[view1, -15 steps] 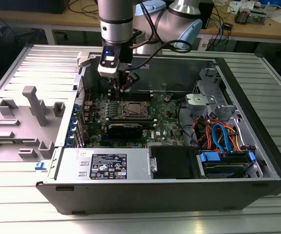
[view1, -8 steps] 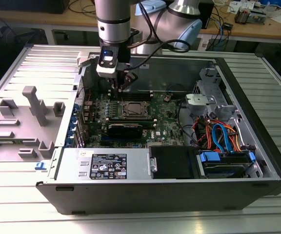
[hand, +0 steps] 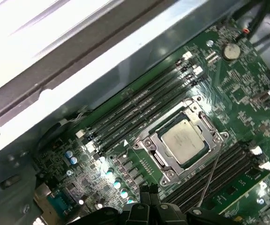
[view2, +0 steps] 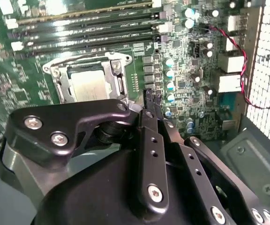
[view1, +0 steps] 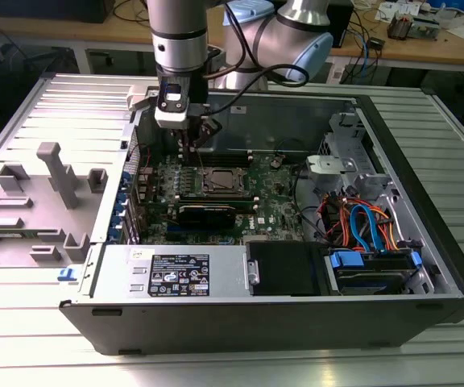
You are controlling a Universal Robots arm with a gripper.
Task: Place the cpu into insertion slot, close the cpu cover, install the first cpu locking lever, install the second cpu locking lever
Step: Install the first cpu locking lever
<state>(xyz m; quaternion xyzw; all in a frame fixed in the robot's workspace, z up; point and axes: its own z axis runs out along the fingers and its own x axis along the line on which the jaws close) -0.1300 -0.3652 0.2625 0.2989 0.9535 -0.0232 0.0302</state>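
The gripper (view2: 153,97), fingers pressed together on nothing, hangs just beside the insertion slot (hand: 168,176), above the row of small capacitors (view2: 170,86) that flanks it. The cpu (hand: 184,139) lies flat inside the slot, framed by the cpu cover (hand: 157,158), which is down. Along one side of the slot a thin locking lever (hand: 209,177) stands free, apparently unlatched, its long axis slanting away from the slot.

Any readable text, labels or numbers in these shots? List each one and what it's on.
Nothing can be quoted; every marking is too small to read.
power supply label, exterior view: printed lines and symbols, unreadable.
cpu top, first wrist view: faint markings, unreadable.
green circuit board, first wrist view: white printed marks, unreadable.
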